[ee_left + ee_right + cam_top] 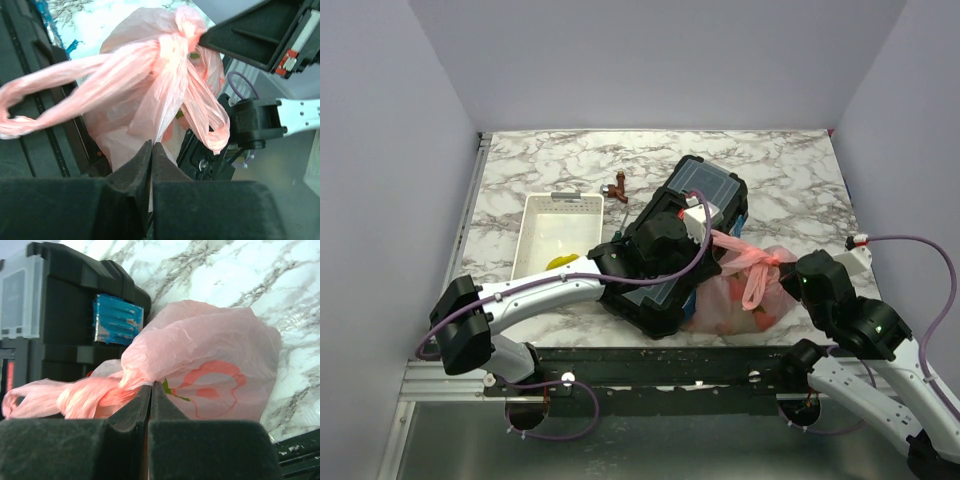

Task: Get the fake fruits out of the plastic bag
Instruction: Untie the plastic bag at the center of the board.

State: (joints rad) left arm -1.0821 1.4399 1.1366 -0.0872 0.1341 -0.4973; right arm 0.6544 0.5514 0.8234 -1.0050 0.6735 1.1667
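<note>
so the plastic bag (740, 295) sits knotted on the bench (570, 160) against the toolbox (705, 185), fake fruits (760, 318) inside. left end effector (151, 150) and right end effector (151, 389) both look pinched shut on its film near the knot (778, 258), probably to pull it open.

A black toolbox (708, 188) lay slantwise on the marble-patterned counter (550, 160). It had a clear-lidded compartment (20, 302) along one edge and a blue label (117, 320) on its side. To its left sat a white rectangular tray (532, 225) with something yellow (558, 263) at its near end. A small brown-red figure (616, 188) stood between the tray's far corner and the toolbox, just beside the tray. Plain pale walls closed the counter in on three sides.
</note>
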